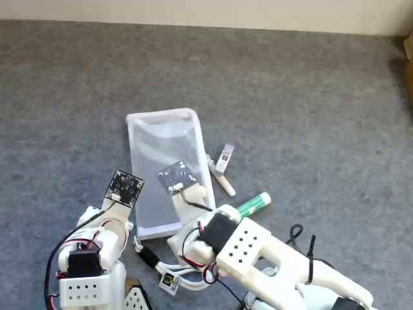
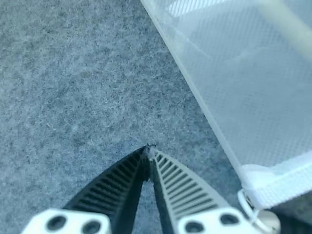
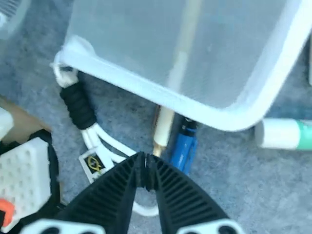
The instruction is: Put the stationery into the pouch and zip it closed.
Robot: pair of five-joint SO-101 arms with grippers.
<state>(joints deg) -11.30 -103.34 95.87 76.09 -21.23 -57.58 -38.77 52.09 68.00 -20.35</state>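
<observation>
I am watching the left arm (image 1: pixel 87 258) standing folded at the worktop's (image 1: pixel 310 97) near-left corner, wrist tipped down. The left gripper (image 2: pixel 147 151) is pointing at bare felt with its fingers pressed together on nothing, just beside the pouch's (image 1: pixel 161 161) long left edge and close to that edge's near corner.

The right arm (image 1: pixel 258 255) is leaning in from the near-right corner, slanting toward the pouch's near end. The right gripper (image 3: pixel 145 170) is hanging just off that end, fingers likewise together and gripping nothing. It is hovering above a white cord (image 3: pixel 105 141) carrying a small tag (image 3: pixel 94 163).

The pouch is lying flat around the worktop's middle, long axis running from near edge to far edge. A beige pen (image 3: pixel 163 129) is poking past its near rim beside a blue pen (image 3: pixel 184 146); I cannot tell whether the beige one is sitting inside or underneath. A glue stick (image 1: pixel 253 205) is lying on the felt near the pouch's near-right corner. A white pen (image 1: pixel 222 183) is lying just beside the pouch's right edge.

The widest stretches of felt are running from the pouch to the far edge and out to the right edge. The near edge is crowded with both arms and the cord.
</observation>
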